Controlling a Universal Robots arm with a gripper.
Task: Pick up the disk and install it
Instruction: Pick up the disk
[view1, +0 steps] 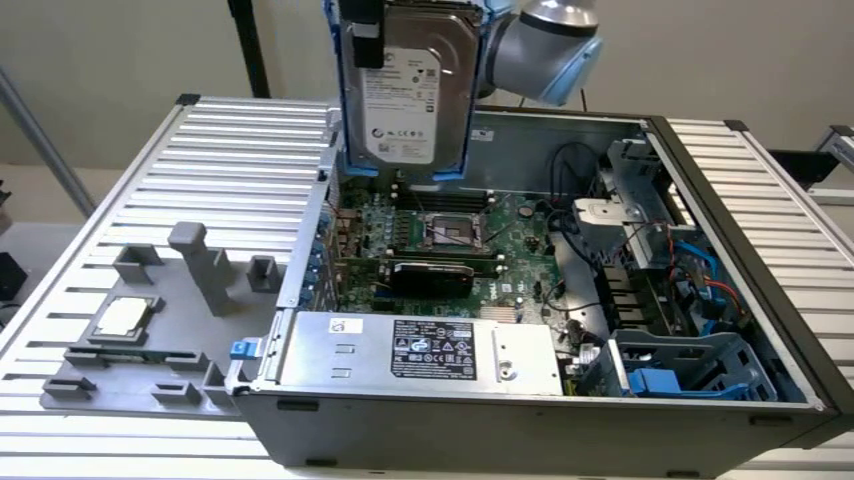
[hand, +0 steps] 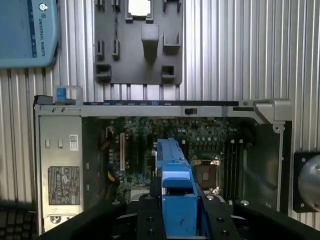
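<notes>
Hanging above the open computer case (view1: 534, 430), the fingers (hand: 177, 220) clamp the disk (view1: 407, 90) upright by its blue bracket.

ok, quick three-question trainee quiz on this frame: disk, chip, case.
1. True or false: the disk lies flat inside the case.
2. Where is the small square chip? A) on the grey tray beside the case; B) inside the case; C) on the disk.
3. What clamps the disk's blue carrier?

Key: 1 false, it hangs upright above the open case. 2 A. 3 the gripper.
</notes>
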